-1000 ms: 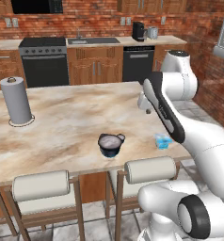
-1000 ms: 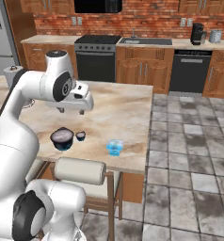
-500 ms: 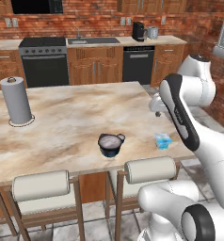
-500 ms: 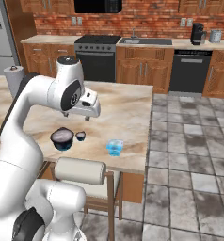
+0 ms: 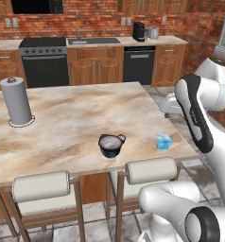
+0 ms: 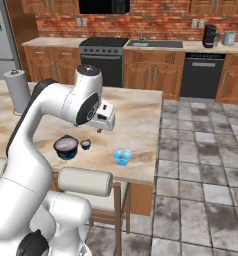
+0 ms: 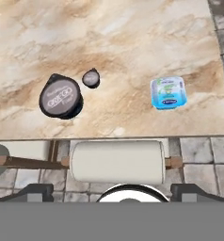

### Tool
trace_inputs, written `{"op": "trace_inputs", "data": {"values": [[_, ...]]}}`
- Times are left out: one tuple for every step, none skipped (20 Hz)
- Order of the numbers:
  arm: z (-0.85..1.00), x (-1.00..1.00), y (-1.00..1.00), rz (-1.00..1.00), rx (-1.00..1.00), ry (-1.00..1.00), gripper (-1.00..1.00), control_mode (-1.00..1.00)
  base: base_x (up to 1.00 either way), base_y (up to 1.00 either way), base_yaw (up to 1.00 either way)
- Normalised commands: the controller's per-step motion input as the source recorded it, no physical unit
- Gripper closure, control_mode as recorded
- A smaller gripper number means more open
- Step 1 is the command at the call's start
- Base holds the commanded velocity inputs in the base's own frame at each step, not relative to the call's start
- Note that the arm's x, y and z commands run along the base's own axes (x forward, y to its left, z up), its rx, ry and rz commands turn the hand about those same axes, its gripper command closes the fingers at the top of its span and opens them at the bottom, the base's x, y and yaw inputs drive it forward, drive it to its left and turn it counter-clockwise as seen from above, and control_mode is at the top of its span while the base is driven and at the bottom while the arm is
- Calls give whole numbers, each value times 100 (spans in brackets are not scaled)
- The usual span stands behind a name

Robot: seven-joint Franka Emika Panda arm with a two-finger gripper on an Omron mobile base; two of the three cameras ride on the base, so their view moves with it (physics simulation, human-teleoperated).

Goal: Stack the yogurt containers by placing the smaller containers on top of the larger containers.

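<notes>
Navy tub, tiny pot beside, blue cup apart

Even, soft rendered light; faint shadows beneath the squat dark navy tub; slightly blurry, low-resolution textures throughout.

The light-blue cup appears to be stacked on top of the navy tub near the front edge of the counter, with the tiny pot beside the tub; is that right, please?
Not quite. The light-blue cup stands on the counter by itself, well apart from the navy tub, not on it; the hand view shows this. The rest holds: the tiny pot is beside the tub, near the front edge.
</notes>
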Motion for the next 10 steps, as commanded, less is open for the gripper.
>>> {"op": "trace_inputs", "data": {"values": [[0, 0, -24, 0, 8, 0, -100, -100, 0, 0, 0], [0, 0, -22, 0, 9, 0, -100, -100, 0, 0, 0], [0, 0, -22, 0, 10, 0, -100, -100, 0, 0, 0], [0, 0, -22, 0, 10, -1, -100, -100, 0, 0, 0], [-1, 0, -23, 0, 11, -1, -100, -100, 0, 0, 0], [-4, -3, -23, 0, 11, -1, -100, -100, 0, 0, 0], [-10, -9, -26, 0, 11, 0, -100, -100, 0, 0, 0], [-14, -12, -23, 0, 11, -1, -100, -100, 0, 0, 0], [-16, -13, -22, 0, 11, -1, -100, -100, 0, 0, 0], [-18, -14, -22, 0, 11, -1, -100, -100, 0, 0, 0]]}}
